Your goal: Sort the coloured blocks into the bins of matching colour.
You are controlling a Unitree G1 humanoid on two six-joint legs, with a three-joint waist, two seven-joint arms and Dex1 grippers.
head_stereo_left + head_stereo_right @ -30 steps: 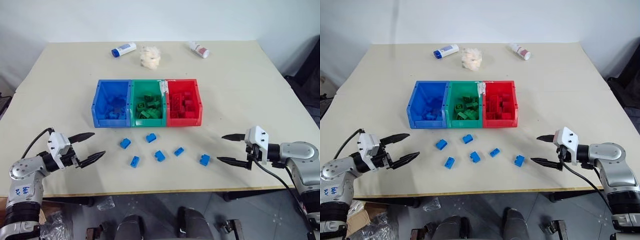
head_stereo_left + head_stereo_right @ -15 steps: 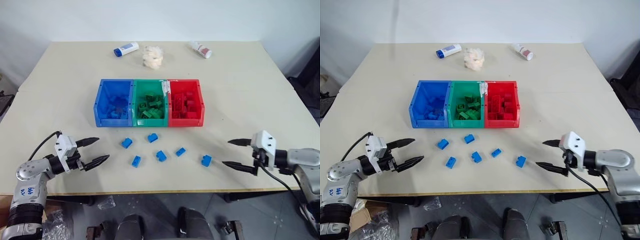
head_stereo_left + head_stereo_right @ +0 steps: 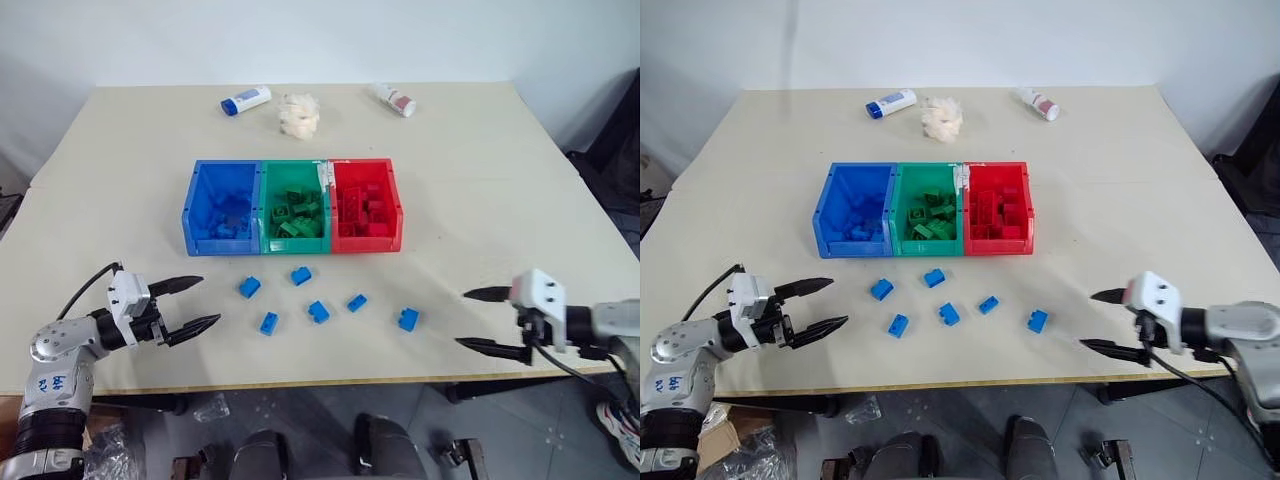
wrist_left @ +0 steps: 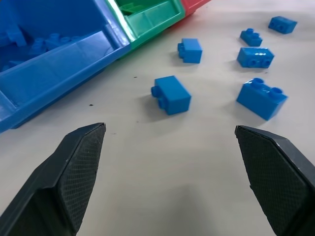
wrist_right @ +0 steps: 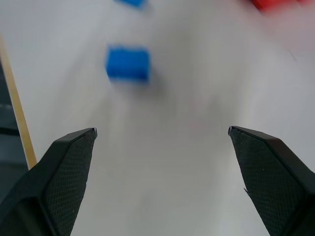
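Six small bright blue studded plastic bricks lie loose on the pale beige tabletop [image 3: 500, 180], scattered just in front of the bins: one at the left [image 3: 250, 287], one nearer the table's front edge [image 3: 269, 323], one closest to the bins [image 3: 301, 275], one in the middle [image 3: 319, 312], one to its right [image 3: 357, 302] and one farthest right [image 3: 408, 319]. None touches another. Behind them stands the row of three joined open-top plastic boxes: the blue bin [image 3: 222, 208] on the left holds blue bricks, the green bin [image 3: 295, 206] in the middle holds green ones, and the red bin [image 3: 366, 204] on the right holds red ones.

The left gripper [image 3: 190, 306] hovers near the table's front left edge, fingers spread wide, holding nothing. The right gripper [image 3: 491, 320] hangs at the front right edge, likewise spread wide and empty.

At the far edge lie a white bottle with a blue cap [image 3: 245, 100], a crumpled cream-coloured lump [image 3: 299, 113] and a white bottle with a red label [image 3: 392, 98]; their lettering is too small to read.
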